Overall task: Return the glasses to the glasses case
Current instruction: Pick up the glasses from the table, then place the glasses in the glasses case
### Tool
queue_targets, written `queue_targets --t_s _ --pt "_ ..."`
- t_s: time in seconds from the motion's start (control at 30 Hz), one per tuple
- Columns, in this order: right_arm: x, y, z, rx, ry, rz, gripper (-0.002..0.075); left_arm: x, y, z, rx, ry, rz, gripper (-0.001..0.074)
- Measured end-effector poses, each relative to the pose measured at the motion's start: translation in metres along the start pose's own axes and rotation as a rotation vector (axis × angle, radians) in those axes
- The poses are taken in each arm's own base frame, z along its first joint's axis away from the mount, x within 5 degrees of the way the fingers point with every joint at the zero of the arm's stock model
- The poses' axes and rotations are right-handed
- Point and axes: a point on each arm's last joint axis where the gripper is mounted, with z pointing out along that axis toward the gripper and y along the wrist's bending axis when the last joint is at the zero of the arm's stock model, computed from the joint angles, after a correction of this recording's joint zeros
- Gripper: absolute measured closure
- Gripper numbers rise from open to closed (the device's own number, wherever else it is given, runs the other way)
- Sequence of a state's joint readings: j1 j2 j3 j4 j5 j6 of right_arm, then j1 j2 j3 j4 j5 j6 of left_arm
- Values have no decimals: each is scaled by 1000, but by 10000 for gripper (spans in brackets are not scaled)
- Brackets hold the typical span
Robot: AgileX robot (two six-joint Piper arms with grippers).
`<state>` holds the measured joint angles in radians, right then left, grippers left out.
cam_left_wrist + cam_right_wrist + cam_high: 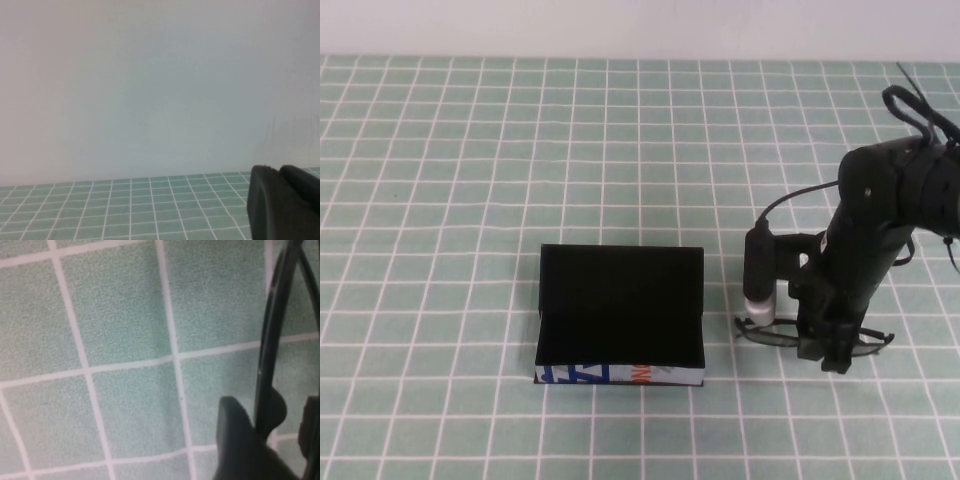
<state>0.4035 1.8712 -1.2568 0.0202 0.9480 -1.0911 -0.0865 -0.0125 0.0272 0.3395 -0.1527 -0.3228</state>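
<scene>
Step in hand: the right arm is working on the pick-up of the glasses [775, 335], which are lying on the green tiled tabletop [470, 200] just beside the glasses case [620, 315], at about 3 o'clock from it.
Right gripper: the right gripper [828, 352] is sitting low over the middle of the glasses, at roughly 4 o'clock in the high view. In the right wrist view a dark finger [240, 440] is standing on each side of a thin black part of the frame [272, 365]; the jaws are partly apart around it, and whether they are already pinching it I cannot tell.
Left gripper: only a dark edge of the left gripper [285, 202] is showing in its wrist view, facing a blank wall and far from the work; its jaws are shut on nothing.
Glasses case: it is lying open, lid tilted back toward 12 o'clock, black inside, white printed front edge toward 6 o'clock.
Doing it well: the grip probably needs to be settling squarely on the frame before any lift, since a thin frame may be slipping or twisting.
Risk: lifting early could be dragging the glasses across the tabletop.
Next need: the carry likely runs toward 9 o'clock, clearing the case wall.
</scene>
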Motion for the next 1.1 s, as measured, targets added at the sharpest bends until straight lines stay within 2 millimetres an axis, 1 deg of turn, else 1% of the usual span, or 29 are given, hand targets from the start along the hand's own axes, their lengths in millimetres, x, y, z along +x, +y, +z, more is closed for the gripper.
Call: queue_targets --t_s 0.2,0.4,0.47,0.63,0.73,0.8,0.87,0.93,1.03,1.1 --pt "-2 4 -23 45 -44 4 489 0 0 0 0 0 0 737" --pt "-9 9 -40 41 -146 56 490 0 0 0 0 0 0 737" --pt "-13 9 -48 36 -173 70 490 0 0 0 0 0 0 737" --pt "-35 8 -72 32 -245 108 490 0 0 0 0 0 0 737" --pt "-51 14 -86 24 -263 76 490 0 0 0 0 0 0 737" --pt "-63 21 -91 21 -274 41 490 0 0 0 0 0 0 737" --pt "-74 28 -94 17 -284 9 490 0 0 0 0 0 0 737" --pt "-85 36 -93 7 -286 -28 490 0 0 0 0 0 0 737" --pt "-100 42 -84 -19 -276 -57 490 0 0 0 0 0 0 737" --pt "-110 41 -76 -38 -263 -63 490 0 0 0 0 0 0 737"
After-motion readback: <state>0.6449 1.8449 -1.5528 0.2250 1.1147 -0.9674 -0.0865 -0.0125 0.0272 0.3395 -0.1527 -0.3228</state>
